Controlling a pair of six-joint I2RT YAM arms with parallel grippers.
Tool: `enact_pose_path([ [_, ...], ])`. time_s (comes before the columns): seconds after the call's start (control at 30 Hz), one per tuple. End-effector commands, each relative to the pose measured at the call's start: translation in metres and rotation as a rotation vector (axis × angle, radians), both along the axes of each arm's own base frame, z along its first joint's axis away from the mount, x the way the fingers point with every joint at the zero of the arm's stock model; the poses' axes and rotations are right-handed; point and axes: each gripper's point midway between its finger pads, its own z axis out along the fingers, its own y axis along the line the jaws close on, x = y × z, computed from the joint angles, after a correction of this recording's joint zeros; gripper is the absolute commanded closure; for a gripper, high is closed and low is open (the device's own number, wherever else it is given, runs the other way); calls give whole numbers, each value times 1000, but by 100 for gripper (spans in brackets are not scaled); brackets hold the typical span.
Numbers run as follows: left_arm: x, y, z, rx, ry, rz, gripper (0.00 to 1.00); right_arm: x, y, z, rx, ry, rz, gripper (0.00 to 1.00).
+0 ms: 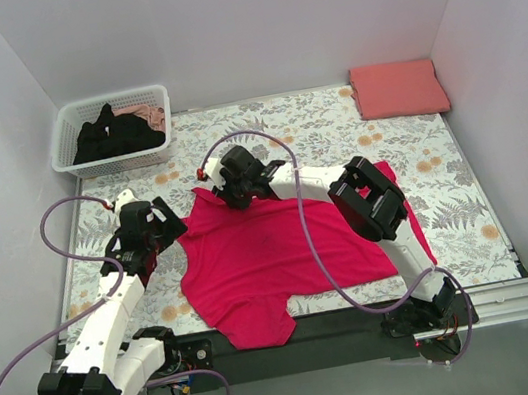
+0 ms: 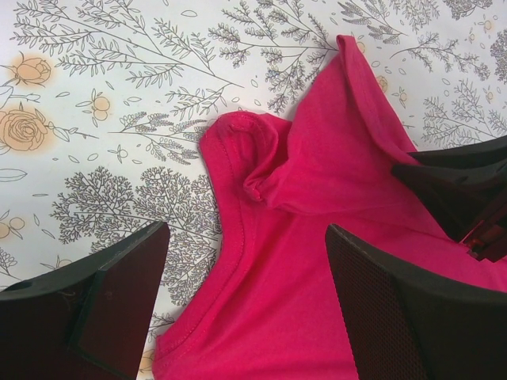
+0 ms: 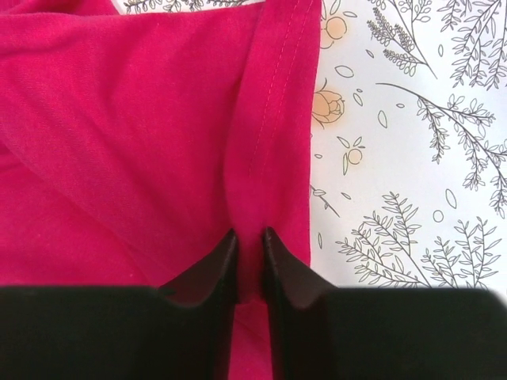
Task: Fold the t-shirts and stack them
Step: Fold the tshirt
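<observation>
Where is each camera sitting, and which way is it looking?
Top camera: high above and behind the arm bases, looking down at the floral cloth, basket and crimson t-shirt; the left arm and right arm show whole.
Left wrist camera: on the left arm, looking down past the open left gripper at the shirt's bunched corner.
Right wrist camera: on the right arm, looking down past the right gripper, which pinches the shirt's stitched edge.
Shared: all three see the crimson t-shirt lying on the floral cloth.

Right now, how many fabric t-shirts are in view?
3: a crimson-magenta t-shirt spread mid-table, a folded salmon-pink t-shirt at the far right corner, a black t-shirt in the white plastic lattice basket. Pinkish fabric behind it may be another.
</observation>
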Motion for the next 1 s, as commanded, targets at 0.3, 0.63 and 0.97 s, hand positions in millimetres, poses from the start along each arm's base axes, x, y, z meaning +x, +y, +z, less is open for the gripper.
enact_pose_path([
  [0.3, 3, 1, 2, 6, -9, -4, 21, -5, 10, 65, 103, -66, 52, 95],
  [0.63, 3, 3, 4, 0, -12, 16, 21, -40, 6, 77, 137, -23, 140, 99],
  [0.97, 22, -12, 7, -136, -10, 80, 21, -57, 7, 77, 138, -7, 173, 99],
])
